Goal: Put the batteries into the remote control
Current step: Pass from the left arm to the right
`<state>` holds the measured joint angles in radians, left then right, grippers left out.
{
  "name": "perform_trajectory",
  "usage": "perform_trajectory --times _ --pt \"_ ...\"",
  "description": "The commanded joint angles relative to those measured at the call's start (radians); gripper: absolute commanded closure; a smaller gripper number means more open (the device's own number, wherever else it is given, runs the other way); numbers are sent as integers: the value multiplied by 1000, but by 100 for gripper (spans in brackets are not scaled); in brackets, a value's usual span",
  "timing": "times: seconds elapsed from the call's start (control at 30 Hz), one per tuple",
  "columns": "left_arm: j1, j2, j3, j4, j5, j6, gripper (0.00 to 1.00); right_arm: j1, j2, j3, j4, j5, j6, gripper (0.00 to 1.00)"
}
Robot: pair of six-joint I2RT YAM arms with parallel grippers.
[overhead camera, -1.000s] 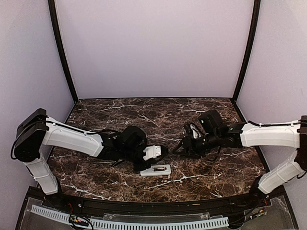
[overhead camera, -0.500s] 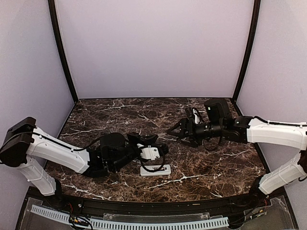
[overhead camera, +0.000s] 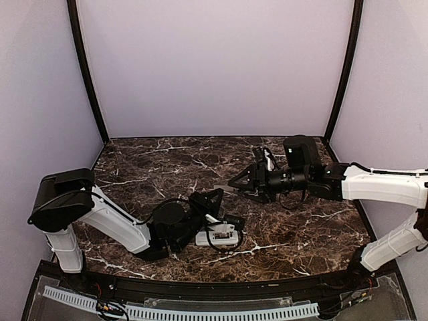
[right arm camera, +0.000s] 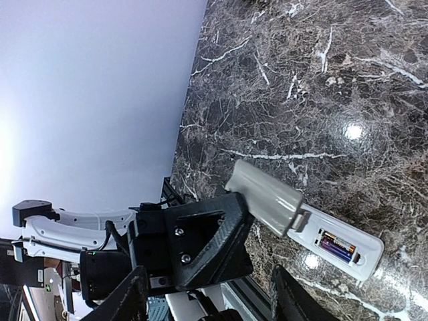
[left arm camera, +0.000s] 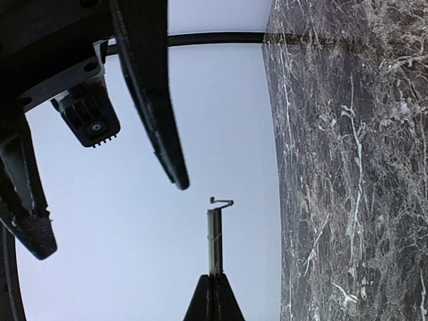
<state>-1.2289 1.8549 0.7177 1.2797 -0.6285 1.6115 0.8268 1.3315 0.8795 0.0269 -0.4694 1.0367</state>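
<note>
grey plastic cover (right arm camera: 264, 195), thin and flat, is clamped in the left pincer (left arm camera: 214, 297), whose jaws are fully closed on its edge. the cover is held well above the dark marble surface (overhead camera: 154, 160), clear of the white remote control (overhead camera: 207, 237), which lies back-up near the front middle. a battery (right arm camera: 338, 246) sits in the open bay; i cannot tell whether there are two.

the likely risk is the grip on so thin an edge: the cover could twist or slip, or shove the loose remote control along the surface instead of seating. pressed at a slant, it could also jam on the battery.

to the right, the right pincer (overhead camera: 235, 187) hovers apart from the remote control, jaws partly open and empty. nothing pins the remote control down, and the left arm's bulk crowds its near side.
</note>
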Motion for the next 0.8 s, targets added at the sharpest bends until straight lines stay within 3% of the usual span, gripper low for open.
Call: perform_trajectory --times 0.0,0.23,0.5,0.77 --pt "-7 -22 15 338 -34 52 100 0 1 6 -24 47 -13 39" --pt "-17 -36 18 338 -24 57 100 -40 59 4 33 6 -28 34" --pt "-29 -39 24 338 -13 52 100 -50 174 45 195 -86 16 51" --pt "-30 -37 20 337 -17 41 100 -52 191 55 236 -100 42 70"
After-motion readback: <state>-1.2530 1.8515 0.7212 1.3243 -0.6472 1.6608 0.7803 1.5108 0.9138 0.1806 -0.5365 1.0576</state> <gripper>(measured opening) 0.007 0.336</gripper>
